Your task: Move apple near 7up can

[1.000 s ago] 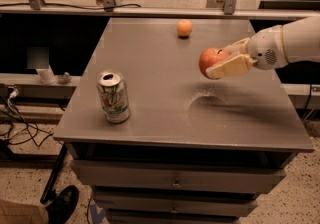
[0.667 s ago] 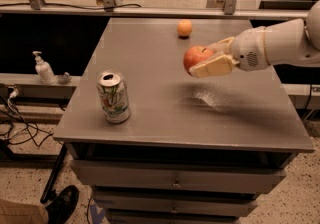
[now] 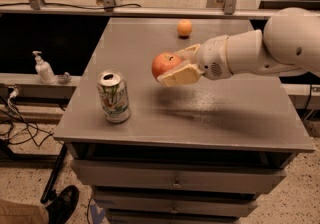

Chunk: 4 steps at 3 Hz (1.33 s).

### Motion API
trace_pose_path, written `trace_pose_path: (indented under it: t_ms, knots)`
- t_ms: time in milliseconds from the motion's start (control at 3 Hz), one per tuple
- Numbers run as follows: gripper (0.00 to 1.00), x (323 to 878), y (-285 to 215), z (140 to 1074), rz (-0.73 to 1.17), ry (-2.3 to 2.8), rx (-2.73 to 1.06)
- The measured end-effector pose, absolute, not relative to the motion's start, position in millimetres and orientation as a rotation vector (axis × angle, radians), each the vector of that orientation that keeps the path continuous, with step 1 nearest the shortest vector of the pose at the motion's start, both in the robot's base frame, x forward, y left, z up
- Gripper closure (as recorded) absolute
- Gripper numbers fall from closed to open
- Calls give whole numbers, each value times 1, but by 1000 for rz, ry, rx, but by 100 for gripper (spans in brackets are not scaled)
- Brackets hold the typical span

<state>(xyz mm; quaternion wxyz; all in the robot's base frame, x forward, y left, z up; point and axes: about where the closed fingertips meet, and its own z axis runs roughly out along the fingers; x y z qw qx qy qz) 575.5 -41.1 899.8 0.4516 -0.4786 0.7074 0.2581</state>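
My gripper [image 3: 172, 65] reaches in from the right and is shut on the apple [image 3: 164, 63], a round red-orange fruit with a dark stem dimple. It holds the apple in the air above the middle of the grey table [image 3: 240, 113]. The 7up can [image 3: 114, 96], white and green with a silver top, stands upright near the table's front left corner, to the left of and below the apple. The apple and the can are apart.
A small plain orange fruit [image 3: 184, 28] lies at the back of the table. A soap dispenser [image 3: 44, 68] stands on a lower shelf to the left. Drawers sit under the tabletop. A person's shoe [image 3: 62, 205] is on the floor at the lower left.
My gripper has carried the apple leftward across the table, from the right side to above the middle, closer to the can. The can and the orange fruit have not moved.
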Motion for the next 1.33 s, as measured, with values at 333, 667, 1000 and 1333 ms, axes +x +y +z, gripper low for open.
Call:
trace_pose_path:
  t_ms: [333,667,1000,1333]
  knots:
    - [100,556,-17,889,682,1744,-1225]
    - [100,537,-4,880,724,1748,-1255]
    - [100,520,9,872,754,1742,-1295]
    - [100,508,18,861,758,1731,-1336]
